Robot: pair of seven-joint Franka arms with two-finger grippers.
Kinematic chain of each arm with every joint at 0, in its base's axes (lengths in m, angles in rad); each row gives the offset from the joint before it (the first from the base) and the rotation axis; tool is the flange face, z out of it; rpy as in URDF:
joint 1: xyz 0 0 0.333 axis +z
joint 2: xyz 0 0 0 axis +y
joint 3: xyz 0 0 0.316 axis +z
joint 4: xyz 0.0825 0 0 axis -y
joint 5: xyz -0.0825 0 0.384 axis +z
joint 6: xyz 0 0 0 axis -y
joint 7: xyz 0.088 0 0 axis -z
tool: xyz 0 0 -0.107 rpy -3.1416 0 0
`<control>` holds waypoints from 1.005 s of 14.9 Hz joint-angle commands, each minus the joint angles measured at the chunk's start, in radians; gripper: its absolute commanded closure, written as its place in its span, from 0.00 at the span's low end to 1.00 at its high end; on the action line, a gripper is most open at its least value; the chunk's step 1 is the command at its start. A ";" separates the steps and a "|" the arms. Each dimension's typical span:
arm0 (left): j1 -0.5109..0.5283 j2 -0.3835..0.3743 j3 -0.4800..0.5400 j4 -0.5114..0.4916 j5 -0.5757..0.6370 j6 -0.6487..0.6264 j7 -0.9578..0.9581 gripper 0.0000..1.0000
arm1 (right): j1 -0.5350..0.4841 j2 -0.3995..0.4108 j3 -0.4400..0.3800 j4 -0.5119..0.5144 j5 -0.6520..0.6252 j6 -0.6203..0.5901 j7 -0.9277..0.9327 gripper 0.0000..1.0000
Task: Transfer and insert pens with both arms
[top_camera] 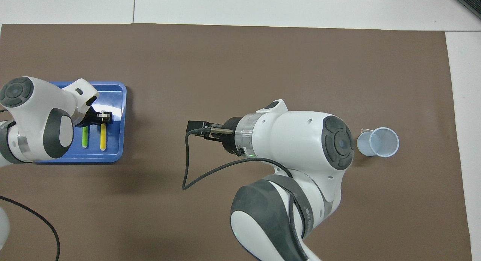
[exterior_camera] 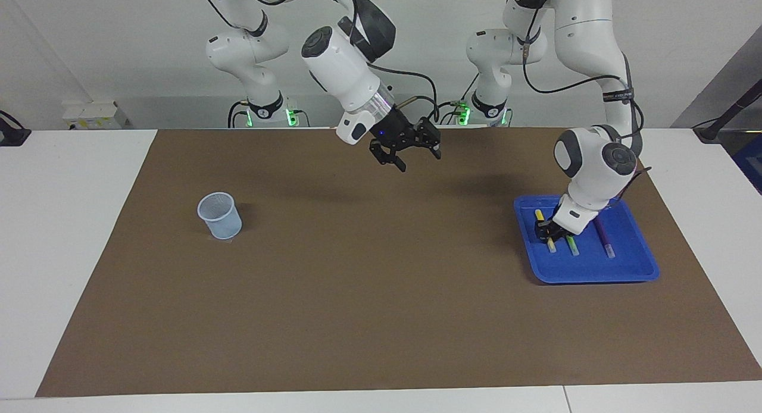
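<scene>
White table (exterior_camera: 71, 234) carrying a large brown rectangular mat (exterior_camera: 381, 318) over most of its top. Lying on the mat: a shallow blue plastic tray (exterior_camera: 595, 273) toward the left arm's end, and a pale blue translucent cup (exterior_camera: 219, 215) standing upright toward the right arm's end.

Both arms, the left arm (exterior_camera: 586, 41) and the right arm (exterior_camera: 339, 65), are big, white and round with dark grey caps, thin black cables, small black grippers, a see-through ring and green lights at their bases.
</scene>
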 commanded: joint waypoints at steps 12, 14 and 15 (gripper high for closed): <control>-0.008 -0.018 -0.002 0.180 -0.013 -0.300 -0.249 1.00 | 0.000 -0.009 0.000 -0.018 0.038 0.018 -0.019 0.00; -0.009 -0.036 -0.008 0.245 -0.019 -0.405 -0.337 1.00 | 0.000 -0.009 0.000 -0.015 0.038 0.018 -0.019 0.00; -0.008 -0.056 -0.018 0.265 -0.062 -0.443 -0.400 1.00 | 0.000 -0.009 0.000 -0.015 0.038 0.019 -0.018 0.00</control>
